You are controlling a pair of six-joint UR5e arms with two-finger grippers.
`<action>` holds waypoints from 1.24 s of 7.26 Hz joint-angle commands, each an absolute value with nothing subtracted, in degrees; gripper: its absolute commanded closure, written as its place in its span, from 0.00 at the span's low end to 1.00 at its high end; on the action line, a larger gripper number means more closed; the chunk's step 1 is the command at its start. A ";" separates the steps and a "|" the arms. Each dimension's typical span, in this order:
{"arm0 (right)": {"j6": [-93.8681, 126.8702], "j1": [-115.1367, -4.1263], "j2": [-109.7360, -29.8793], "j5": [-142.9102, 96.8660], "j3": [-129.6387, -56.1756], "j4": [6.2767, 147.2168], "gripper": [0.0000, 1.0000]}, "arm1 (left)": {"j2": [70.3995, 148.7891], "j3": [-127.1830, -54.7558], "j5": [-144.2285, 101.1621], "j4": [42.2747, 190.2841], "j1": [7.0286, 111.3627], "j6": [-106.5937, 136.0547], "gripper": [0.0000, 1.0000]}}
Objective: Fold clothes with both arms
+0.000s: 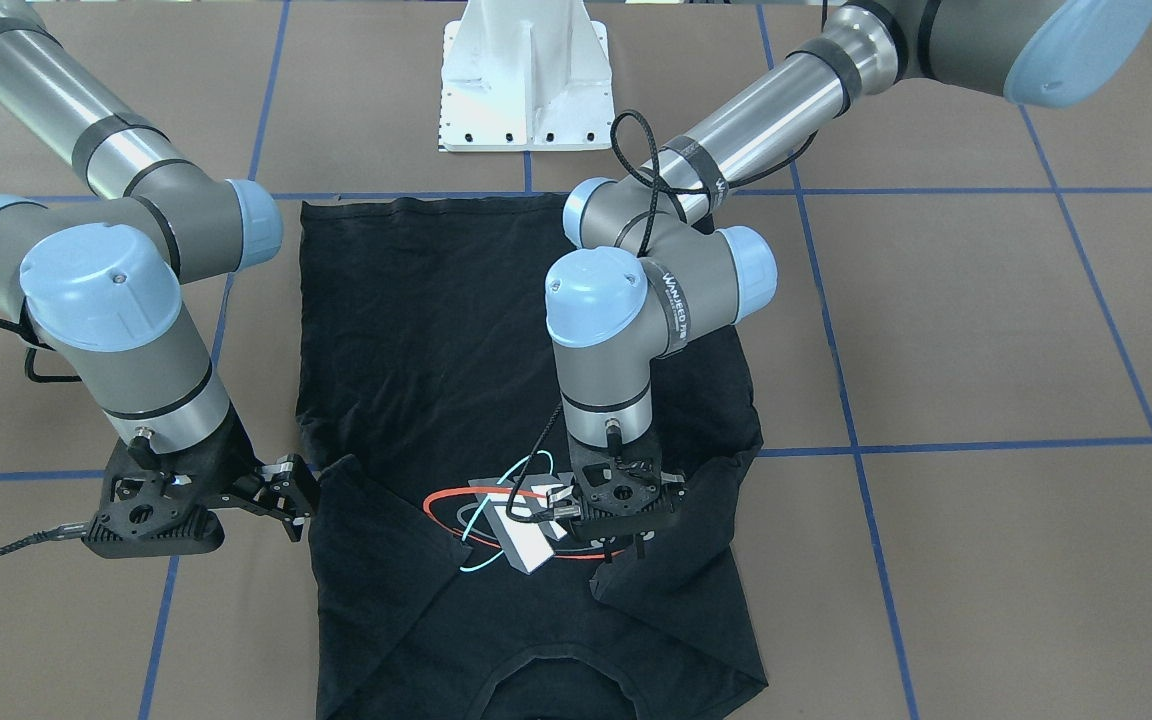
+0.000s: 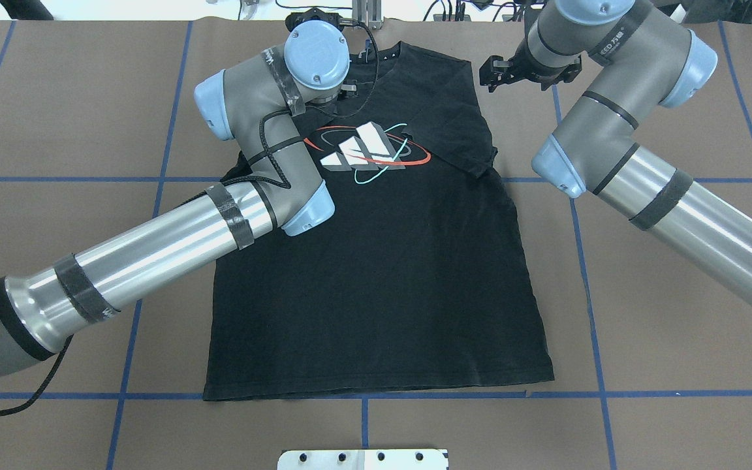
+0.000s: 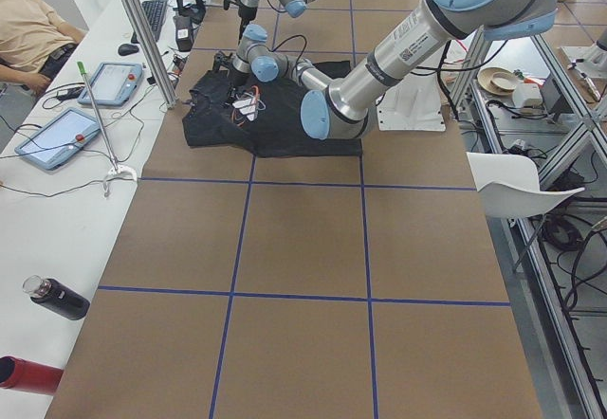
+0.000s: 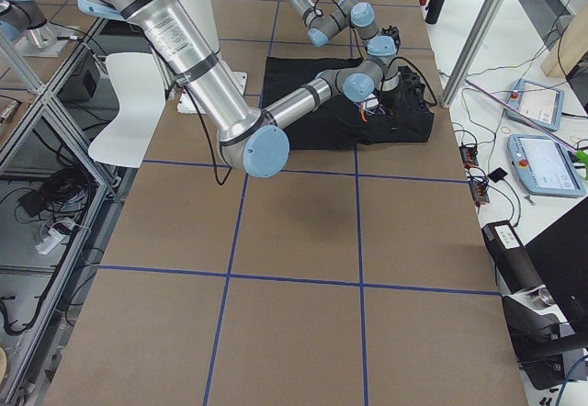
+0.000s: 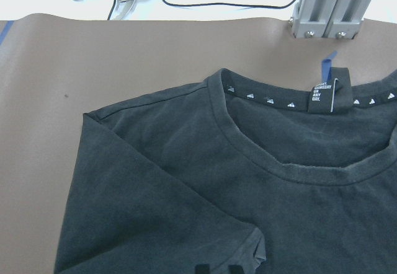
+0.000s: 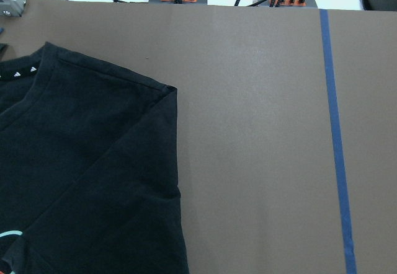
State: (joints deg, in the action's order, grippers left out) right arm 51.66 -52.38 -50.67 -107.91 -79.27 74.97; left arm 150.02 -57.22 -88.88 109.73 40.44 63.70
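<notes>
Fingertips (image 5: 200,268) of your left tool (image 1: 621,515) show at the very bottom of the left wrist view, standing apart with nothing clamped between them, just above the hem edge of the left sleeve (image 5: 155,224), which lies turned in over the chest. Lift that tool straight up before you move it sideways; any drag there would likely pull the sleeve back out. Your right tool (image 1: 291,492) is also spread and holds nothing; it hangs off the cloth, just beside the shoulder where the right sleeve (image 6: 124,181) is folded inward. Around both tools the black T-shirt (image 2: 382,274) lies flat and face up on the surface (image 1: 986,330), its print (image 2: 366,153) partly covered by the turned-in sleeves, its collar (image 5: 298,168) at the far side from the robot and its hem (image 2: 376,391) close to the base. By the look of it the sleeve folds are done and the next step is the long fold. To do it well, take the two shoulder corners at matching spots either side of the collar, pinch through both layers so the sleeves stay tucked, raise the two tools together, and carry them toward the hem at one pace, keeping the cloth taut between them.
</notes>
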 commanded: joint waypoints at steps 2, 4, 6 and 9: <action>54.74 -51.16 -51.23 -107.93 -82.25 75.23 0.00 | 138.58 -73.03 -94.52 112.50 41.66 51.47 0.00; 59.13 -47.31 -58.49 -104.97 -91.96 75.76 0.00 | 122.42 -94.38 -99.04 112.50 42.28 47.38 0.00; 65.79 -40.30 -68.77 -100.58 -104.88 75.85 0.00 | 114.64 -103.85 -101.34 112.59 41.40 48.07 0.00; 77.05 -24.66 -84.05 -90.65 -121.76 77.34 0.00 | 102.87 -112.99 -100.64 113.90 35.03 54.80 0.00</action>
